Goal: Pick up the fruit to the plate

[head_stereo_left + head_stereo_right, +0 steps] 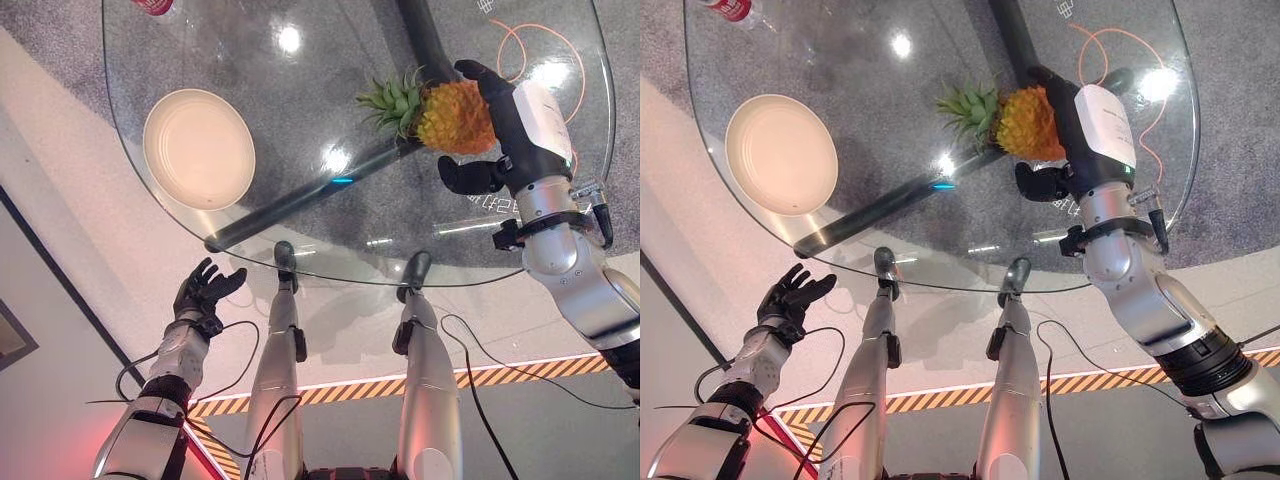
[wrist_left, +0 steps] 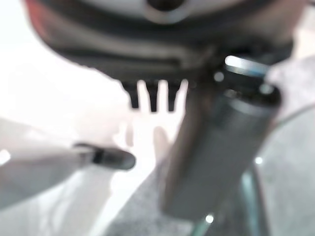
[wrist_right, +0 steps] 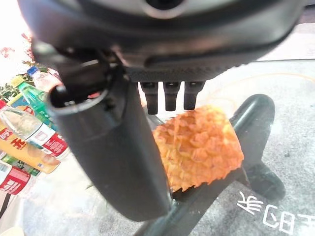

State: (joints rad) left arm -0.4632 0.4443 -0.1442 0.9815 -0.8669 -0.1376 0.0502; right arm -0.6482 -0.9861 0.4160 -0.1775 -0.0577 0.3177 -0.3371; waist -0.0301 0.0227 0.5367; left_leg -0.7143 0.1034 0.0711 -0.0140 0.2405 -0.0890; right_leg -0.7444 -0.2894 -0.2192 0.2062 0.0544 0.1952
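Note:
A pineapple (image 1: 455, 115) lies on the round glass table (image 1: 330, 272), right of centre, with its green crown pointing left. My right hand (image 1: 522, 128) is open around its orange body, fingers over the far side and thumb (image 1: 468, 177) on the near side. In the right wrist view the pineapple (image 3: 199, 147) sits between the thumb (image 3: 110, 157) and the fingers. A cream, empty plate (image 1: 198, 148) rests on the table's left part. My left hand (image 1: 203, 293) hangs open below the table's near-left edge, holding nothing.
A red-labelled bottle (image 1: 725, 8) stands at the table's far left edge. Several bottles (image 3: 29, 132) show in the right wrist view. The table's dark base legs (image 1: 300, 195) and an orange cable loop (image 1: 540, 50) show through the glass.

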